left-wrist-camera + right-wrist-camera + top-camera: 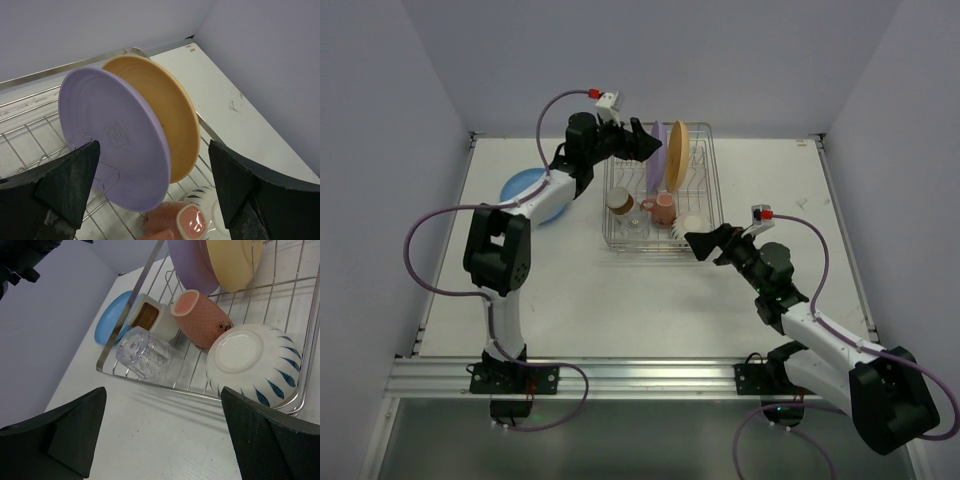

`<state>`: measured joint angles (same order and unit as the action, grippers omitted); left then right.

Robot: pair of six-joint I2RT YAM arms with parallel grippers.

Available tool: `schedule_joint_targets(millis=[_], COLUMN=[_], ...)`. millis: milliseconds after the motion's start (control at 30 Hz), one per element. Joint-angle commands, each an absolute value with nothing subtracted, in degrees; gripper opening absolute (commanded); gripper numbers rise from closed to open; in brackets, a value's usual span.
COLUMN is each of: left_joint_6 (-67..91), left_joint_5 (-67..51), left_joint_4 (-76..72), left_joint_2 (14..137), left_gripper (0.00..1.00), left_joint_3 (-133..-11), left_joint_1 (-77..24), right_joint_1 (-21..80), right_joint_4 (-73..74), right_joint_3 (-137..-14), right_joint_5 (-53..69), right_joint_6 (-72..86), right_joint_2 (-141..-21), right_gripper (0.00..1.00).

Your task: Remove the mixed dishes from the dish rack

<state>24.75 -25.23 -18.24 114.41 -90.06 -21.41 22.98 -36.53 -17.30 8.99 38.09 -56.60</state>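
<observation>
Progress: blue plate (pixel 523 188) lies on the table (pixel 620 310) beside the dish rack (pixel 716 200); purple plate (pixel 115 140), orange plate (pixel 172 112), mug (pixel 202 320), brown cup (pixel 150 317), white bowl (pixel 255 365) and glass (pixel 142 352) sit inside; my left gripper (pixel 155 185) and right gripper (pixel 160 440) gape wide, empty

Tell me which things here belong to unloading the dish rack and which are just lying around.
Part of the job: dish rack, purple plate, orange plate, blue plate on the table, pink mug, brown cup, white bowl, glass.
Just lying about: nothing loose; only the table itself.
</observation>
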Motion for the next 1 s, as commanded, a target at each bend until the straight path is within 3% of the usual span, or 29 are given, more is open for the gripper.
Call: schedule_joint_targets(millis=[0,100,233,600,967], left_joint_6=[24.61,23.91,23.73,24.78,24.96], left_joint_5=[-26.63,-26.37,-27.86,-31.63,-32.78], left_joint_4=[-18.37,-17.67,-18.01,-19.07,-18.11], left_joint_2=[115.31,115.93,117.24,119.27,120.94], left_gripper=[0.93,0.92,0.76,0.71,0.59], left_joint_3=[-93.25,-93.43,-93.52,-94.13,-95.36], left_joint_1=[-21.53,-21.62,-21.62,-21.71,-22.5], right_joint_1=[23.38,23.38,23.29,23.29,23.38], right_joint_4=[-38.68,-38.32,-36.57,-32.52,-30.06], right_joint_3=[-18.72,-18.72,-19.51,-20.74,-22.67], right_joint_5=[7.91,7.38,6.69,5.18,5.1], right_joint_6=[35.95,35.6,35.07,34.19,34.45], right_joint_2=[-55.81,-55.37,-55.46,-54.4,-56.34], right_gripper=[0.99,0.99,0.99,0.99,0.99])
